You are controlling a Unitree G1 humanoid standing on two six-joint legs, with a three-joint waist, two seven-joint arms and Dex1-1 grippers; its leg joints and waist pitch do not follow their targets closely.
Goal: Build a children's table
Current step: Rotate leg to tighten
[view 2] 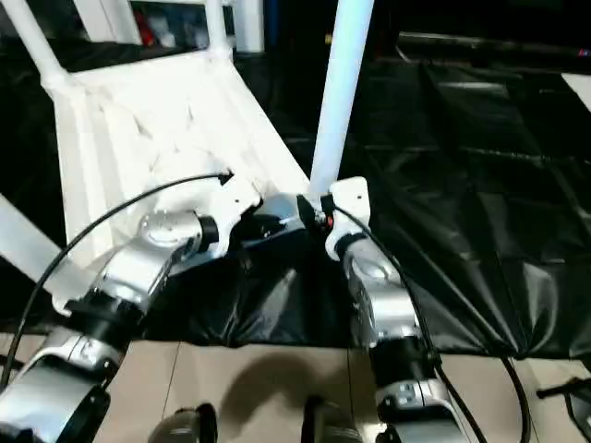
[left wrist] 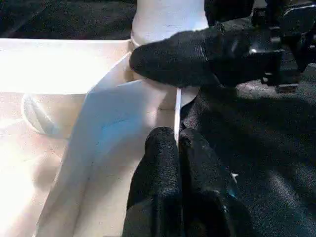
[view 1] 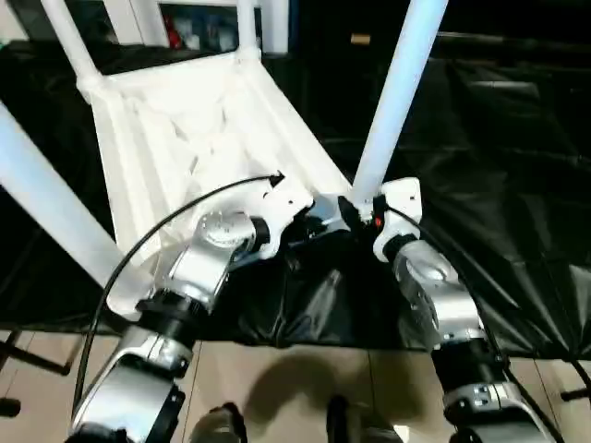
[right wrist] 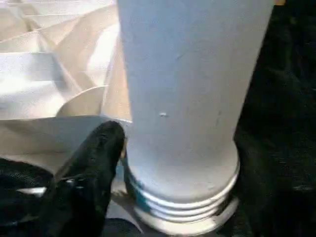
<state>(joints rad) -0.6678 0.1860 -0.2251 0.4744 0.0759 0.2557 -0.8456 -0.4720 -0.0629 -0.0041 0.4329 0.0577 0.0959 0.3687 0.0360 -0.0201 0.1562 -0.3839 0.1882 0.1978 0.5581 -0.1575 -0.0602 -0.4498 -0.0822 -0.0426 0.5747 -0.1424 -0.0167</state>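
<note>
Looking down on the children's table [view 1: 185, 129], lying upside down on a crinkled, glossy black sheet [view 1: 499, 185] with its ribbed white plastic underside facing up, thin walls crossing in diagonal webs inside a rectangular frame. Counting four smooth round tube legs rising from the corner sockets: a far left leg [view 1: 65, 37], a far right leg [view 1: 245, 28], a near left leg [view 1: 46, 212] slanting broadly across the edge, and a near right leg [view 1: 397, 92] standing tall and pale. Noting ridged thread rings [right wrist: 182, 202] circling the foot of that near right leg where it meets its round socket. Pinching the thin upright rim wall [left wrist: 177, 106] with the left gripper [left wrist: 178, 136], its two padded black fingers pressing together on the plastic beside that corner. Pressing against the foot of the near right leg with the right gripper [view 1: 360, 212], its grip being impossible to tell. Trailing one black cable [view 1: 148, 231] in an arc over the left silver forearm. Showing tan floor [view 1: 277, 369] along the near side.
</note>
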